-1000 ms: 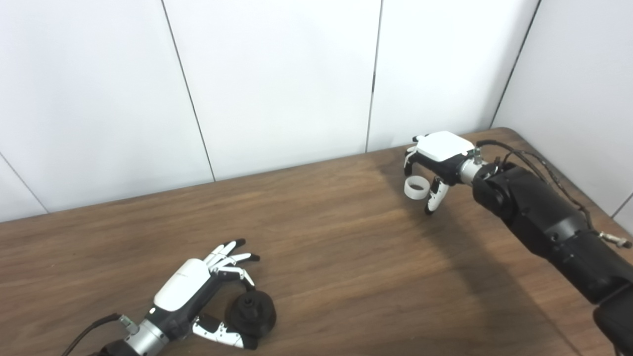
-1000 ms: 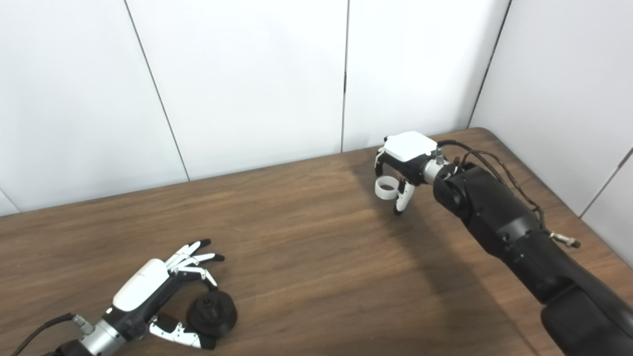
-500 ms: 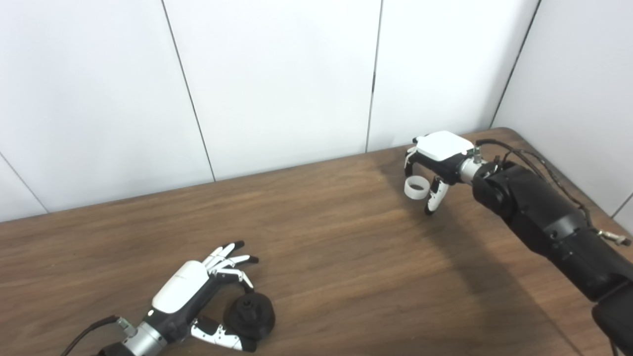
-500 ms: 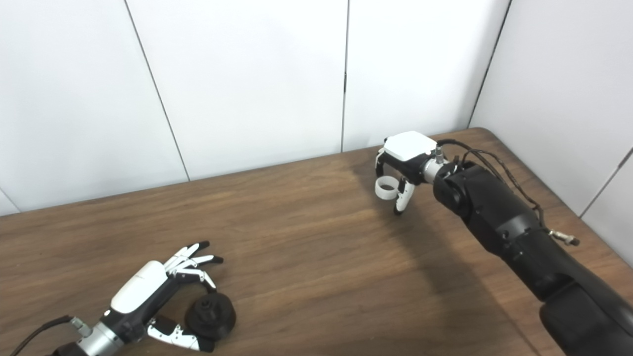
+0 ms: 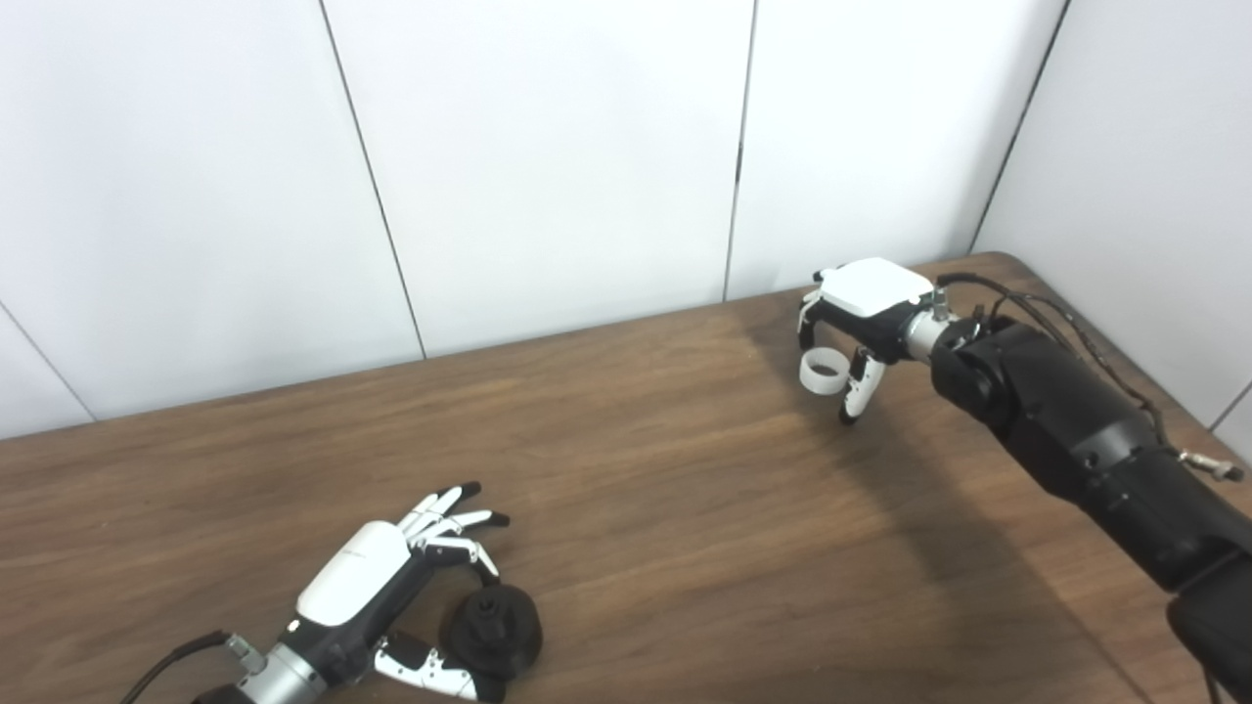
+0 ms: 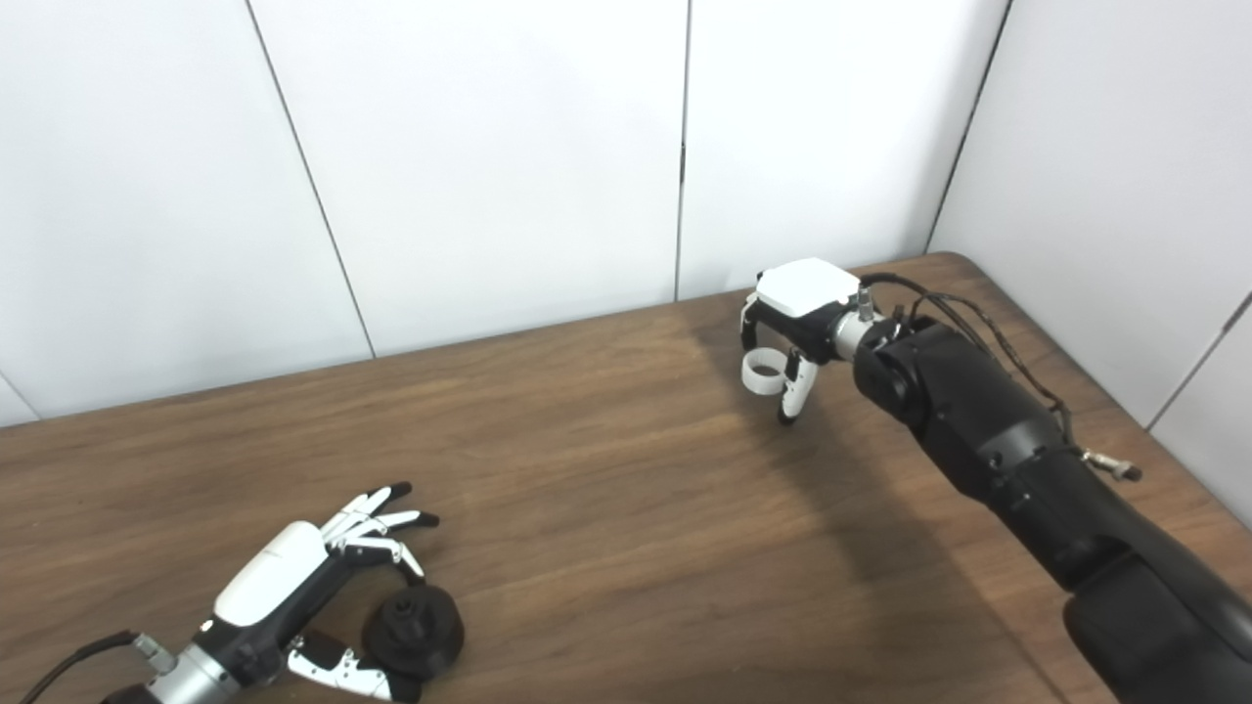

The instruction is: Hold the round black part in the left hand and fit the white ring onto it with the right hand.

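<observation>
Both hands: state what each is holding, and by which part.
Right hand grips the white ring by its rim, above the table. Left hand holds the round black part by its sides.

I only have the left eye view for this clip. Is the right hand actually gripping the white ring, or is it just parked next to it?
Observer: In the right eye view, the right hand looks closed on the white ring. The thumb overlaps the ring's rim with no gap showing.
Operator: And is the black piece by the left hand held or loose?
Observer: From the right eye, the left hand looks pinched on the round black part, with the thumb against its near side and one curled finger on top. The other fingers are spread clear of it.
Operator: Is it lifted?
Observer: No, it rests on the table, far from the ring.
</observation>
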You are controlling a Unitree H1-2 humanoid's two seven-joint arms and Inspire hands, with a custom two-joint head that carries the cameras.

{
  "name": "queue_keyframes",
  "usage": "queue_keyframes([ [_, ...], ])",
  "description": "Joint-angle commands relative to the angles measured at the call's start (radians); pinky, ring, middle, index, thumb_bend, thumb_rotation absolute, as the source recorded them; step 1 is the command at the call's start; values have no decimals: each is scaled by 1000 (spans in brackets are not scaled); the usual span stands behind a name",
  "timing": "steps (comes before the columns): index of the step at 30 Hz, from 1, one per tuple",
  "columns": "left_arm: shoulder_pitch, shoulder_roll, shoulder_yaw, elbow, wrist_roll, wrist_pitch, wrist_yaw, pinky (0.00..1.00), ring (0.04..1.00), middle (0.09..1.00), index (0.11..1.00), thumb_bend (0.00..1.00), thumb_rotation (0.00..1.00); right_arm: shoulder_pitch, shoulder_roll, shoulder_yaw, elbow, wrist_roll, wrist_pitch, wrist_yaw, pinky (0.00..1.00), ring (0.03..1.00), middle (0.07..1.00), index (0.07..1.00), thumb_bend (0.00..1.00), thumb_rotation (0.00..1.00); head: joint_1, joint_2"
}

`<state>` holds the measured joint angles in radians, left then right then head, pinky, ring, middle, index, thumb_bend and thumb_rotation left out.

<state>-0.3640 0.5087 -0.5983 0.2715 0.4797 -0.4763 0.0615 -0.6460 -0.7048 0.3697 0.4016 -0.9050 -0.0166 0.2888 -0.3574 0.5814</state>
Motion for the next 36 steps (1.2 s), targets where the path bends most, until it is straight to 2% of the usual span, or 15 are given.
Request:
queue_keyframes([
  [1, 17, 30, -3, -16, 21, 7, -51, 1000, 1000, 867, 480, 524, 59, -61, -20, -8, -9, 0, -6, -2, 1000, 989, 874, 665, 846, 211, 0, 4],
  [11, 43, 14, 47, -48, 22, 7, -110, 1000, 1000, 872, 481, 525, 58, -72, -7, -15, 2, 47, 20, 74, 1000, 1000, 877, 662, 893, 228, 4, 18],
  [18, 48, 12, 56, -50, 21, 7, -115, 1000, 1000, 872, 481, 524, 57, -80, -6, -12, 0, 61, 35, 117, 996, 997, 874, 638, 932, 222, 5, 16],
  [26, 55, 0, 76, -56, 22, 7, -142, 1000, 1000, 872, 481, 524, 58, -84, -8, -14, 6, 77, 38, 128, 1000, 1000, 880, 622, 955, 205, 9, 14],
  [36, 56, 0, 78, -60, 28, 7, -140, 1000, 1000, 871, 481, 524, 58, -83, -11, -7, -3, 73, 35, 125, 1000, 1000, 878, 624, 943, 202, 10, 15],
])
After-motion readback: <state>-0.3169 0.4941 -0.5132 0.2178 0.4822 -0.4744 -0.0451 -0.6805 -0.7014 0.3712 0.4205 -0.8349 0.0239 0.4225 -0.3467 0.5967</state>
